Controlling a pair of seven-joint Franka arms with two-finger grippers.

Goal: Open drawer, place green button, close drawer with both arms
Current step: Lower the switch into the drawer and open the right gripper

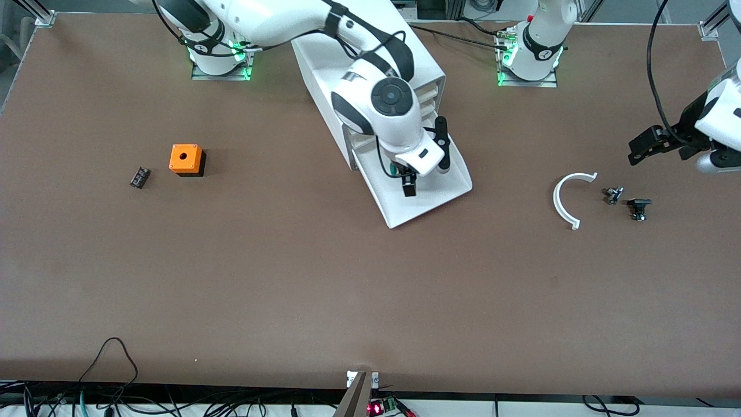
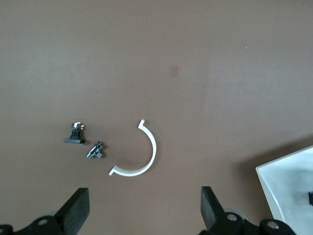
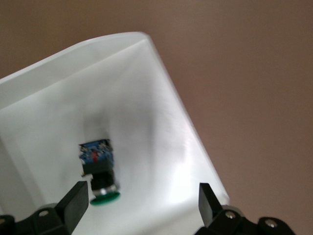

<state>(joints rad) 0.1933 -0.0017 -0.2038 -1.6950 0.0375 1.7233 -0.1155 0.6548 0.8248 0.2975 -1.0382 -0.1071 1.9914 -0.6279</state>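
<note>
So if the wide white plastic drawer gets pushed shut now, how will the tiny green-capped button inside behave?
The green-capped button lies on its side, loose on the smooth drawer floor, so it will probably slide. Its round cap may let it roll. It looks light.

Button in drawer: in front view hidden under right arm wrist, only green glint shows. Cabinet top partly covered by right arm. Right pincer fingers cut off by wrist view edge. Two small dark parts near white arc too small to identify.
</note>
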